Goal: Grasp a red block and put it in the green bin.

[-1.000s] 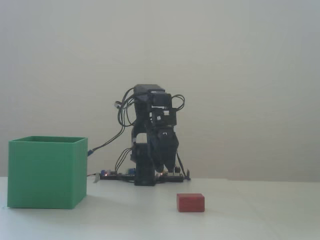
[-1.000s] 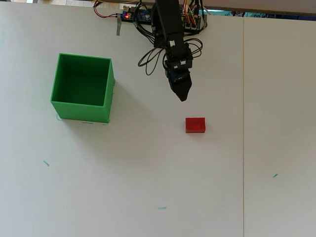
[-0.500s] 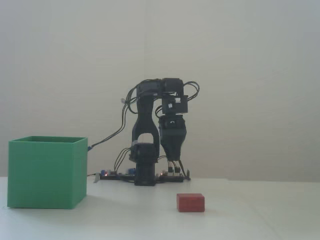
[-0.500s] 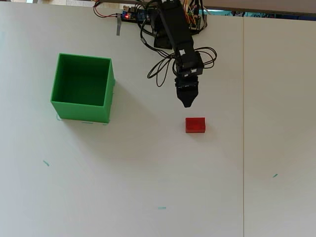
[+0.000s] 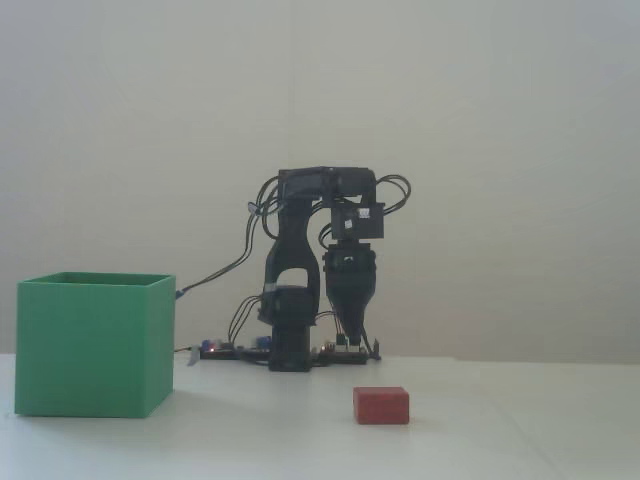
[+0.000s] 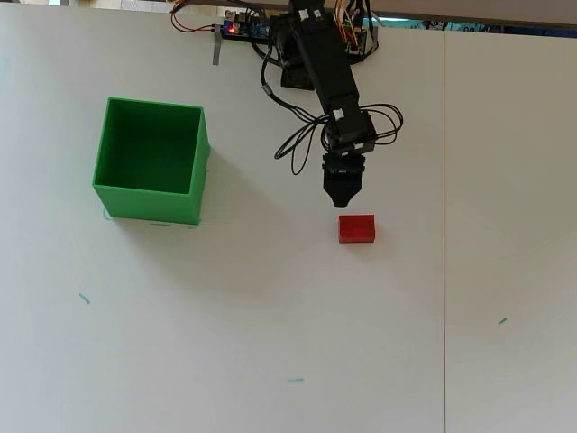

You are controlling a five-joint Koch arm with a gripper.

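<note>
The red block [image 5: 381, 405] [image 6: 357, 228] lies flat on the white table, right of centre. The green bin [image 5: 95, 345] [image 6: 149, 200] stands open-topped at the left, and its inside looks empty. My gripper [image 5: 352, 335] [image 6: 343, 202] points down and hangs above the table. In the overhead view it is just beyond the block's far edge, clear of it. Its jaws taper to one point and look shut, with nothing held.
The arm's base [image 5: 290, 350] [image 6: 293, 63] and a circuit board with wires [image 5: 225, 350] [image 6: 239, 29] sit at the table's far edge. A seam [image 6: 444, 225] runs down the table right of the block. Small teal marks [image 6: 84, 299] dot the surface.
</note>
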